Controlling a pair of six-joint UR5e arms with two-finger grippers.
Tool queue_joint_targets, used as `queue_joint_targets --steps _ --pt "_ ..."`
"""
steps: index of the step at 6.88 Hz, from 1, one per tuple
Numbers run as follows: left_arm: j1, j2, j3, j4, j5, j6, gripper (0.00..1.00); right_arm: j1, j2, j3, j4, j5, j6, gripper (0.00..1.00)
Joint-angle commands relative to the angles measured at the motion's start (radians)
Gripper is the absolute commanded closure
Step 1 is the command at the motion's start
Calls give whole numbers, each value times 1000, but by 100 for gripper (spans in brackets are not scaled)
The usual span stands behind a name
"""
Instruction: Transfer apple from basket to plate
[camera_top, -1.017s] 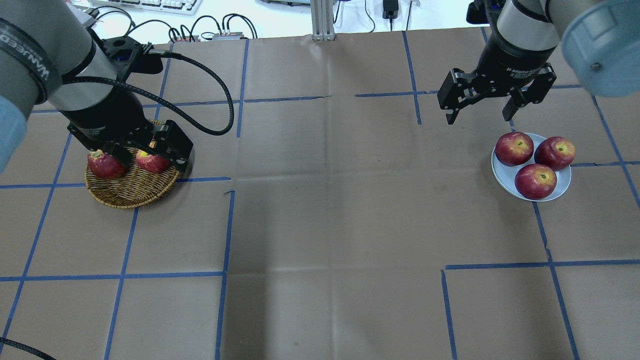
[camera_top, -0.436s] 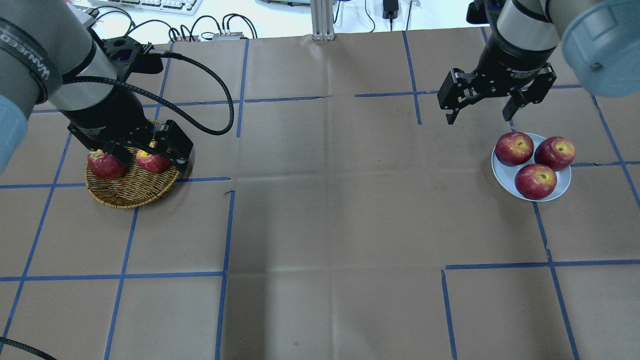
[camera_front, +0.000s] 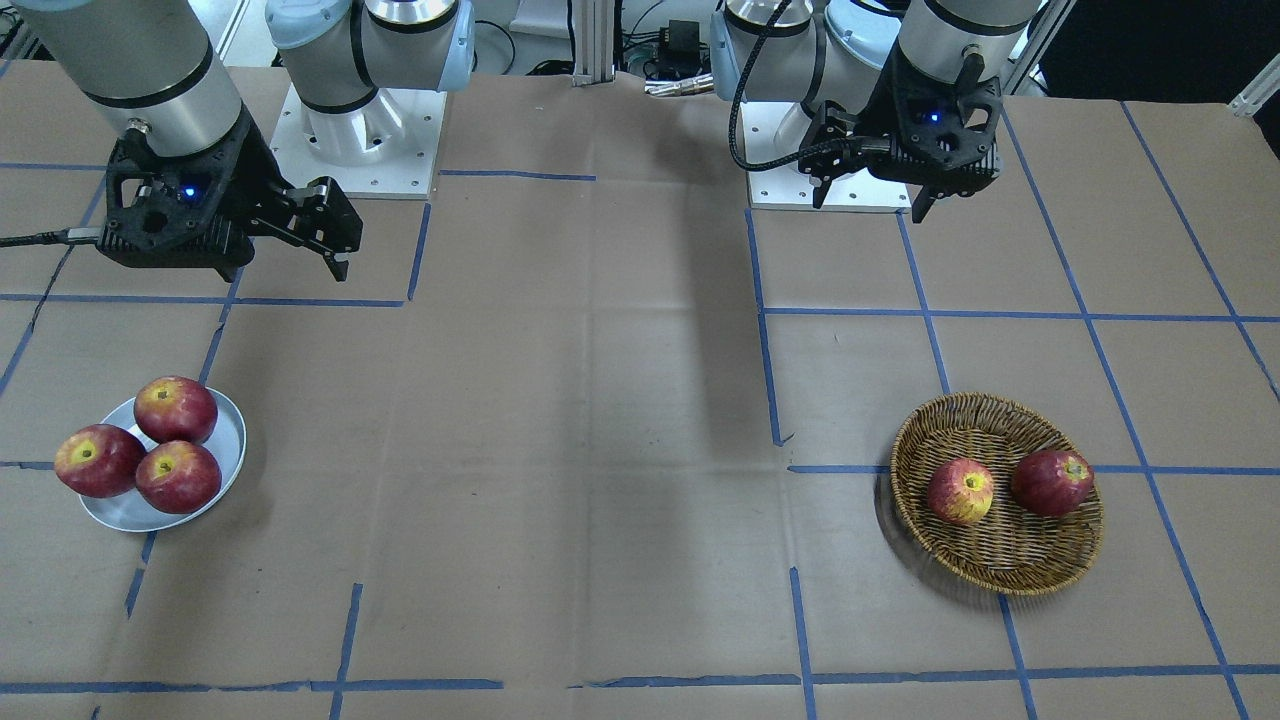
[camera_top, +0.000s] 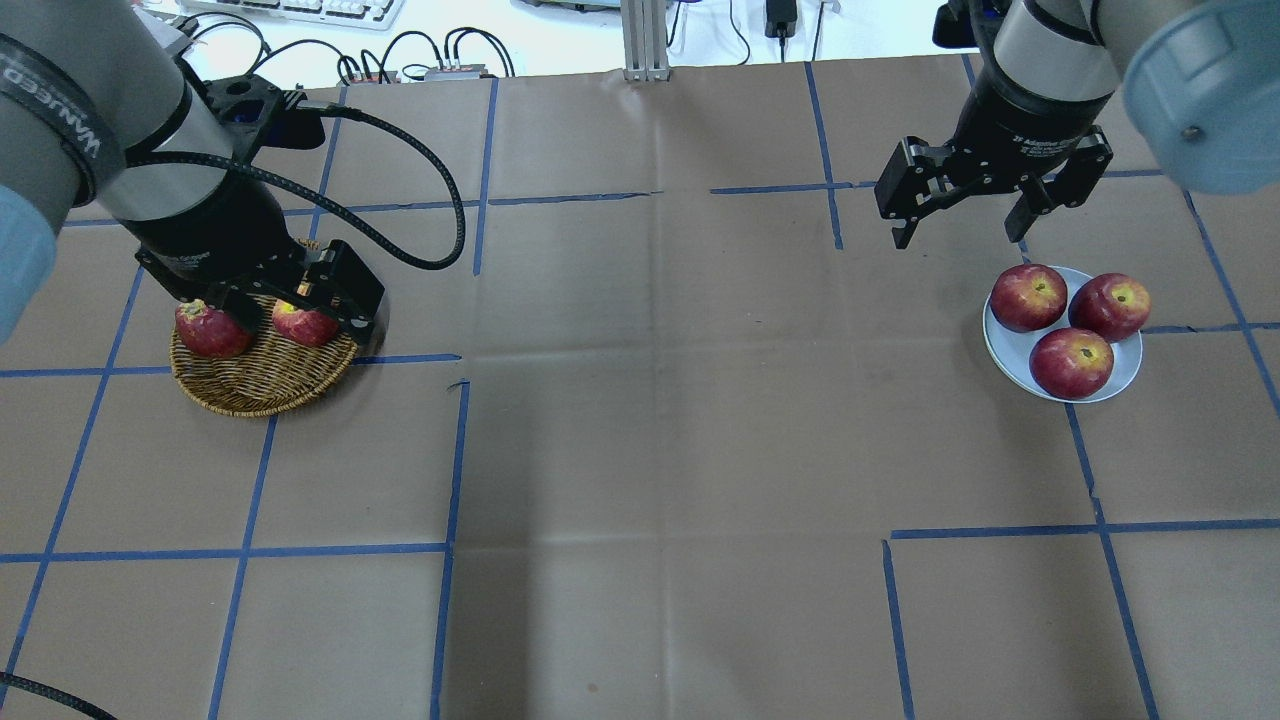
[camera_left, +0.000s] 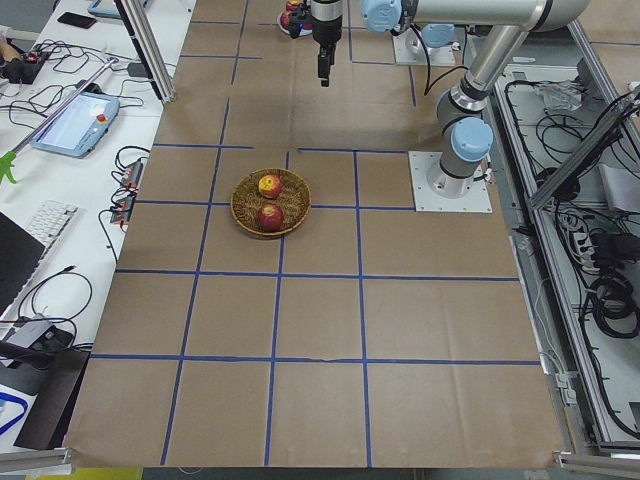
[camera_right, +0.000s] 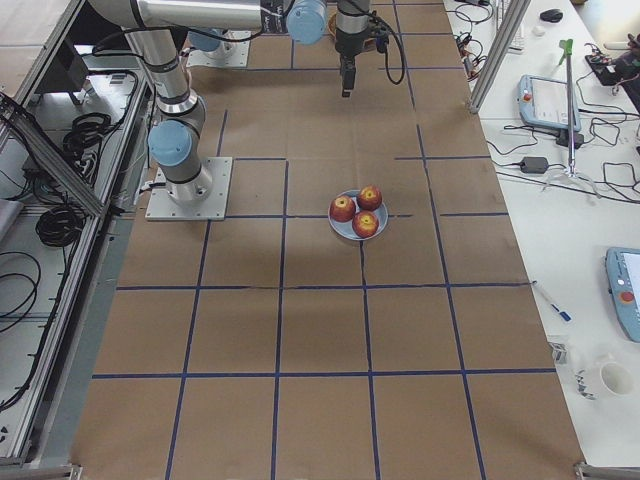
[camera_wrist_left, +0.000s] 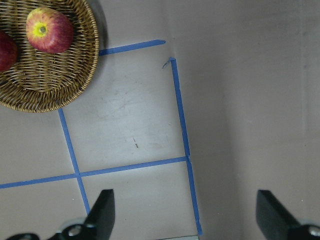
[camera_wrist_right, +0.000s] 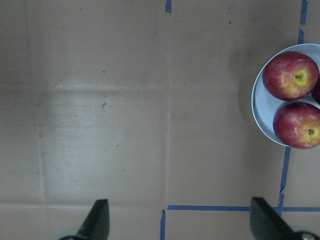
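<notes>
With the whole transfer left to do, the apple (camera_front: 961, 491) lay in the basket (camera_front: 1010, 562), well apart from the plate (camera_front: 229, 438), the left gripper (camera_wrist_left: 185, 210) and right gripper (camera_top: 960, 236) with fingers spread, empty.

Ahead of the left claw (camera_front: 869, 203) and off to its left sits the round brown woven wicker basket (camera_front: 1010, 557); in it the streaky red-and-yellow apple (camera_front: 960, 491) lies on the claw's side, a dark red apple (camera_front: 1052, 482) just beyond. Ahead-right of the right claw (camera_top: 960, 238), the small silvery-blue round plate (camera_top: 1006, 346) bears three dark red apples (camera_top: 1070, 362), clustered touching.
</notes>
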Motion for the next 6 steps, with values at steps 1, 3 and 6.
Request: queue_joint_targets --steps 1,3,6 --pt "12 -20 0 21 -2 60 1 0 0 0 0 0 0 0" --pt "14 -87 0 97 0 66 1 0 0 0 0 0 0 0" --pt "91 -178 -17 189 -2 164 2 0 0 0 0 0 0 0"
